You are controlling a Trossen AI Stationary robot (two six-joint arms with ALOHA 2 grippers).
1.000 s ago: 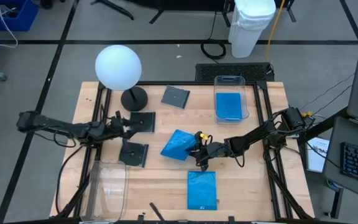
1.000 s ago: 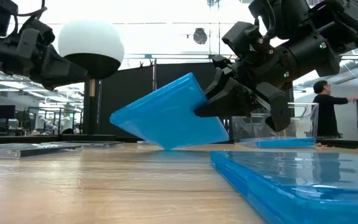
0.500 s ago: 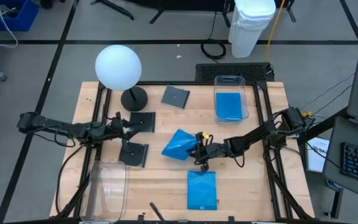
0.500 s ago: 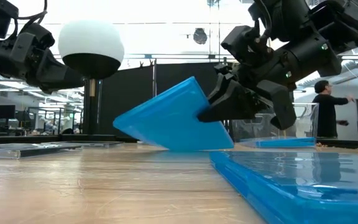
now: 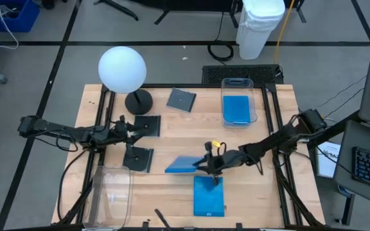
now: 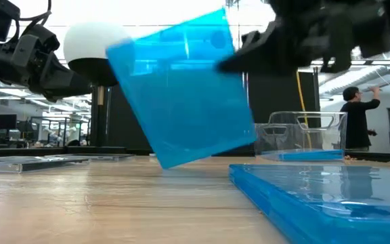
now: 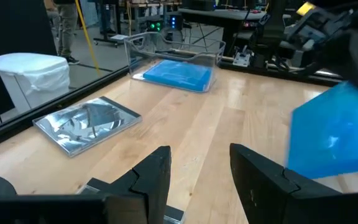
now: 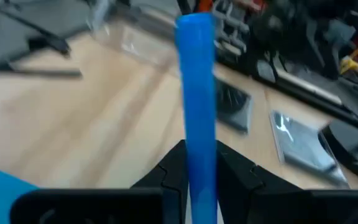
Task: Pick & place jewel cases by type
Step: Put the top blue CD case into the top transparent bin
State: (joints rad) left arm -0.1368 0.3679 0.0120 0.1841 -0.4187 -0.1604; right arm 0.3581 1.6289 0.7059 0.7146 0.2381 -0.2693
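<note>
**Inspector:** Just behind the flat blue case (image 5: 209,196) near the table's front edge, the right gripper (image 5: 209,164) is clamped on one edge of a second blue case (image 5: 184,165), lifted clear and turned on edge.

**Clerk:** Handling?

**Inspector:** Judged light, rigid and slick, with brittle plastic; an edge pinch near the middle could let it swing or slip. A hold nearer a corner would be less steady.

**Clerk:** Left arm?

**Inspector:** The left gripper (image 5: 126,134) hangs unclenched and empty among the dark cases (image 5: 139,158), left of the held case.
</note>
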